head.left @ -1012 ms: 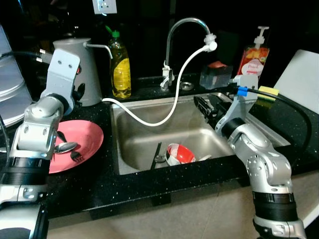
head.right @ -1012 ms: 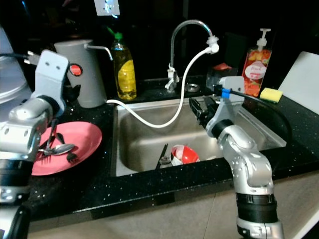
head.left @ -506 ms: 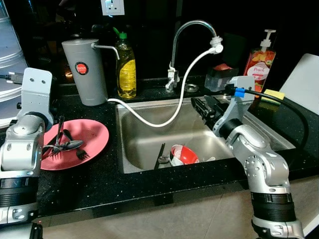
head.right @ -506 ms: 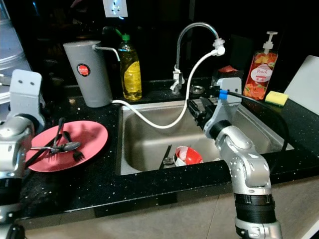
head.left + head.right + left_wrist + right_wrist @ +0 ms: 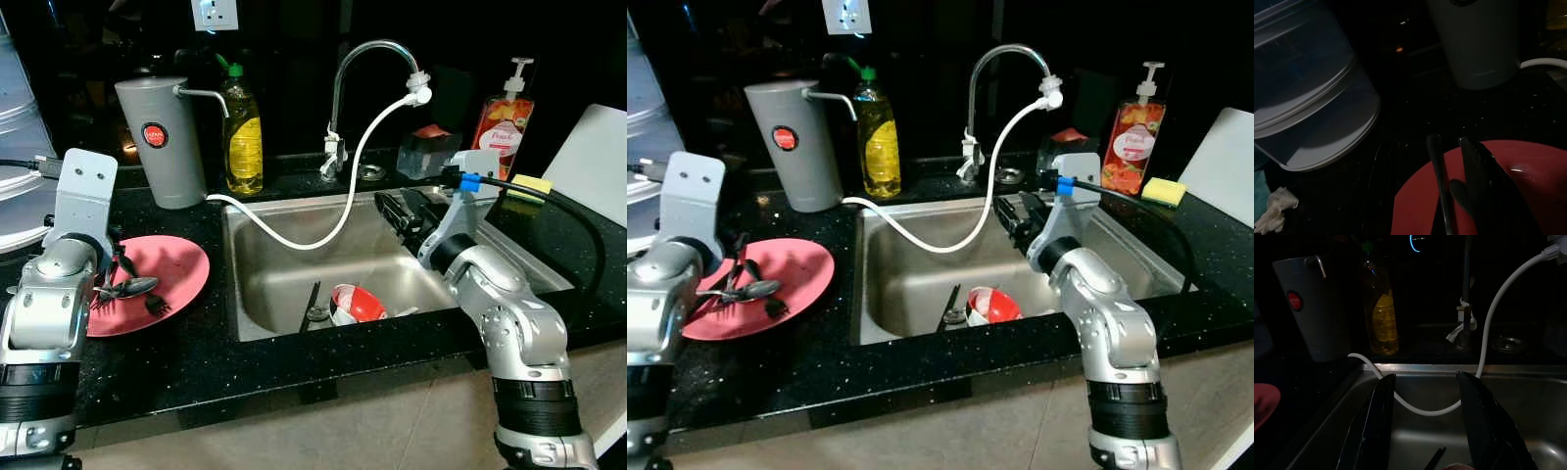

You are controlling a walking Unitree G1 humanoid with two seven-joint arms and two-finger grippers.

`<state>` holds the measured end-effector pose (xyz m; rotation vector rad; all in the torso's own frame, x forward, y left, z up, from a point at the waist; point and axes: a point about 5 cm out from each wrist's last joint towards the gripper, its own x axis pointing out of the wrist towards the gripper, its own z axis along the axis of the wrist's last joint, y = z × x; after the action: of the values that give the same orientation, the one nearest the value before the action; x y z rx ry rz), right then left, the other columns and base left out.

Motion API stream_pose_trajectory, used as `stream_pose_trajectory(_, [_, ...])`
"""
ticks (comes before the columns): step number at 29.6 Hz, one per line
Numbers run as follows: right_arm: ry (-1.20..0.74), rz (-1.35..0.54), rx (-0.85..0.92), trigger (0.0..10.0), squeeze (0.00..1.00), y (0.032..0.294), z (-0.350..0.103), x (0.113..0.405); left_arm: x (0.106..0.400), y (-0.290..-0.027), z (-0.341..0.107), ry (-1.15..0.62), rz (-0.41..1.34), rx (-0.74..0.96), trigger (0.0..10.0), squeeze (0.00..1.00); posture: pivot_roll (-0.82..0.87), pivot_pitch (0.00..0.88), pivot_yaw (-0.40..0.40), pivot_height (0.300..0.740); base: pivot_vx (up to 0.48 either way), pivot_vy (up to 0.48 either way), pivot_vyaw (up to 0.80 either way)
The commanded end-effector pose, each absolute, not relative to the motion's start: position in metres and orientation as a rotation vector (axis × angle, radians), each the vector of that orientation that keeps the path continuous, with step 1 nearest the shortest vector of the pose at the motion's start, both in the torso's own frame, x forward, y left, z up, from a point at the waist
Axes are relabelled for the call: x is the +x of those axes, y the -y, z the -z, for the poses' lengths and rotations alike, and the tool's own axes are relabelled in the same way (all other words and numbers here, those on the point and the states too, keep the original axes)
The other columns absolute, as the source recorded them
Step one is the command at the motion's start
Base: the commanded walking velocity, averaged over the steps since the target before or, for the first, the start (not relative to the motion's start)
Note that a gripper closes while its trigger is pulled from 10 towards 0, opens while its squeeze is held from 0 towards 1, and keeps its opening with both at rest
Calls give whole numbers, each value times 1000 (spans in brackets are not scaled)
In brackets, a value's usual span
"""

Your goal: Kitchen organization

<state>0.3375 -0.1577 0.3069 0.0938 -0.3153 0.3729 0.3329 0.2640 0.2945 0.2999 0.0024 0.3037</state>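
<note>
A pink plate (image 5: 181, 264) lies on the black counter left of the sink, with a spoon (image 5: 134, 287) and a fork (image 5: 155, 305) on it. My left gripper (image 5: 113, 274) hovers low over the plate's left side, right at the cutlery; the left wrist view shows the plate (image 5: 1537, 196) just beneath it. My right gripper (image 5: 402, 211) stands open and empty above the steel sink (image 5: 284, 284), its tips (image 5: 1425, 376) pointing across the basin. Down by the drain sit a red-and-white bowl (image 5: 355, 302) and a black utensil (image 5: 310, 299).
A white hose (image 5: 338, 215) runs from the tap (image 5: 362, 49) across the sink to a grey jug (image 5: 157, 137). Yellow dish soap (image 5: 240, 142), a red dispenser (image 5: 505, 113), a sponge (image 5: 529, 183) and a white board (image 5: 593, 147) line the back. Clear tubs (image 5: 1308, 98) stand at the far left.
The camera has shifted. My left arm has come away from in front of the grey jug and dropped to the plate's left side. The right arm has held still over the sink.
</note>
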Motion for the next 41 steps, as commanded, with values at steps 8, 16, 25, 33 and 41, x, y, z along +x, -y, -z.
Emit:
stream_pose_trajectory(8, [310, -390, 99, 10000, 0, 153, -304, 338, 330, -240, -262, -121, -128, 155, 10000, 0, -26, 62, 0, 740, 0, 0, 0])
stream_pose_trajectory(16, [310, -388, 100, 10000, 0, 154, -304, 337, 331, -233, -254, -126, -205, 43, 10000, 0, -31, 61, 1, 740, 0, 0, 0])
stream_pose_trajectory(25, [311, -387, 100, 10000, 0, 154, -304, 337, 330, -227, -253, -115, -198, 78, 10000, 0, -31, 62, 3, 740, 0, 0, 0])
stream_pose_trajectory(33, [309, -386, 101, 10000, 0, 154, -304, 338, 311, -229, -255, -11, -535, -116, 10000, 0, -28, 64, -1, 740, 0, 0, 0])
stream_pose_trajectory(41, [311, -388, 102, 10000, 0, 154, -304, 339, 314, -223, -266, 58, -473, -1, 10000, 0, -29, 62, 0, 740, 0, 0, 0])
